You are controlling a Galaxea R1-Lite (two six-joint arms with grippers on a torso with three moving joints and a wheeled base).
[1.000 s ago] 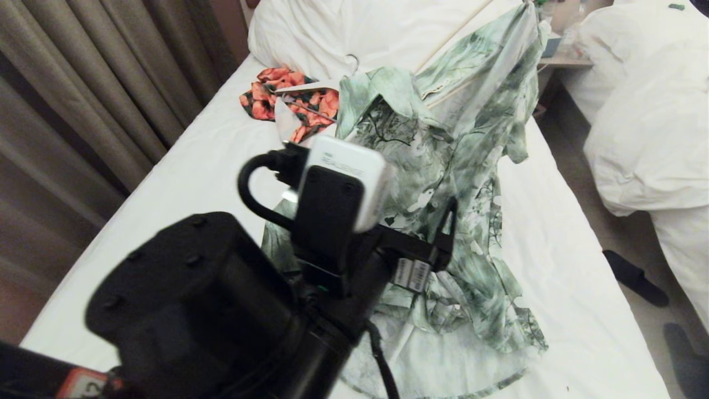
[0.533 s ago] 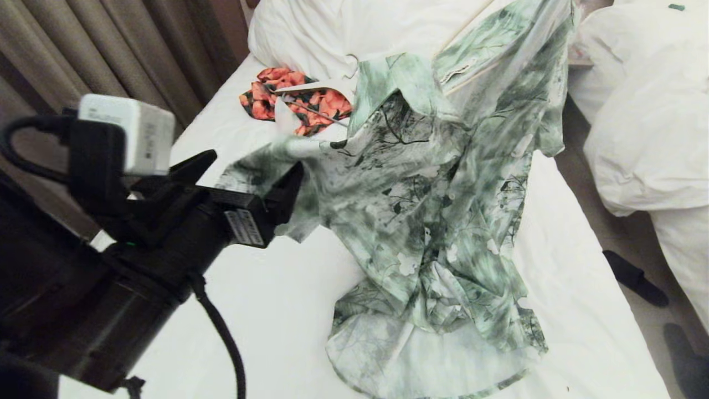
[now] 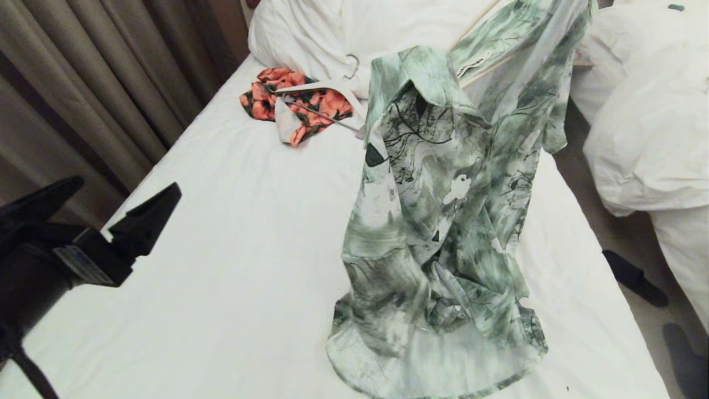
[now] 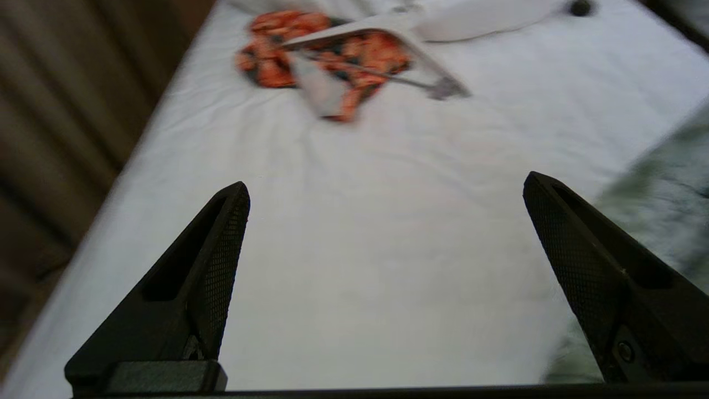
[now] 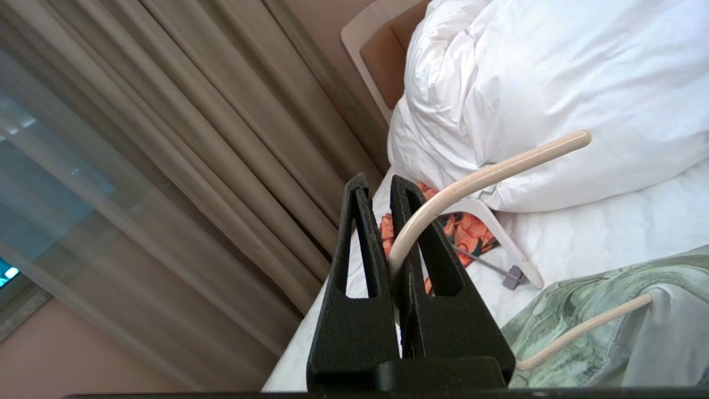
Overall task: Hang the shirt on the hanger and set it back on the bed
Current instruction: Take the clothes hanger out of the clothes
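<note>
**Shirt hangs from a raised hanger above the bed**

The shirt [image 3: 437,221] is draped from one shoulder, held up in the air at the far right of the bed, its hem bunched on the white sheet below. The hanger [image 5: 476,180], thin and cream-coloured, runs inside the shoulder; its hook is pinched between the closed fingers of the right claw [image 5: 390,221], which shows only in its own wrist view. One cream arm of the hanger pokes into the green cloth.

The left claw [image 3: 105,213] hovers low at the left edge of the bed, well apart from the shirt, its jaws spread wide and empty.

The bed [image 3: 232,233] has a smooth white sheet with big white pillows [image 3: 332,27] at its head. Near them lie an orange-and-black garment [image 3: 299,105] and a thick white hanger [image 3: 327,88] over it. Beige curtains [image 3: 94,83] hang at the left; a second bed with a white duvet [image 3: 648,127] stands at the right.
</note>
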